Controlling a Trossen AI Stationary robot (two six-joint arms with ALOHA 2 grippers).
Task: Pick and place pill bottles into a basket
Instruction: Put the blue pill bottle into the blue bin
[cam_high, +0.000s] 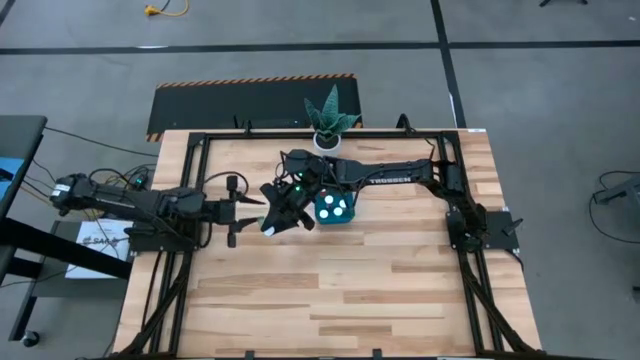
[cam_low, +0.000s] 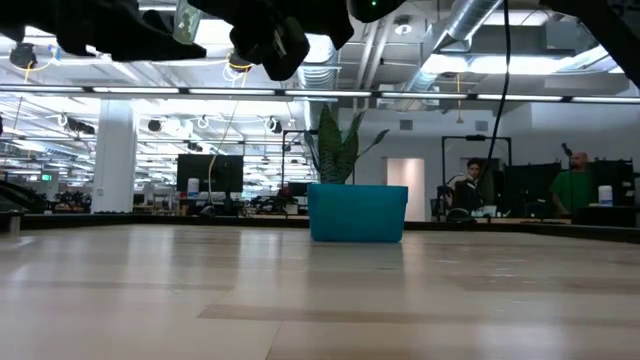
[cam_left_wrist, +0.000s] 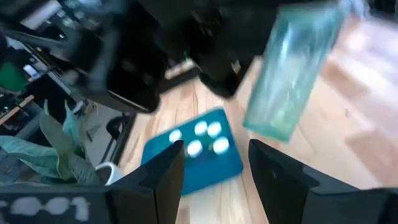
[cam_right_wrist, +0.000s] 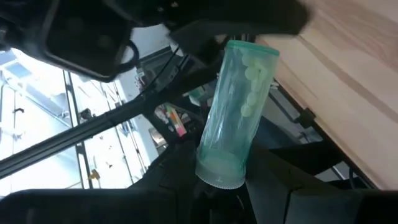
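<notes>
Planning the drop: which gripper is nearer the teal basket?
Right. The right gripper is just beside the basket, holding a clear green bottle; the left gripper sits farther away, beyond it.

Pill bottles (cam_high: 336, 209) in basket (cam_high: 322, 218).

potted plant (cam_high: 329, 118) at table's (cam_high: 400, 290) far edge, two people (cam_low: 573, 186) beyond

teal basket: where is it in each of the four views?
High: basket mid-table, below the plant pot, under the right arm.
Low: centre, standing on the table, plant behind.
Left wrist: blurred, past the open left gripper, white pieces inside.
Right wrist: not in it.
Shared landmark: the plant.
</notes>
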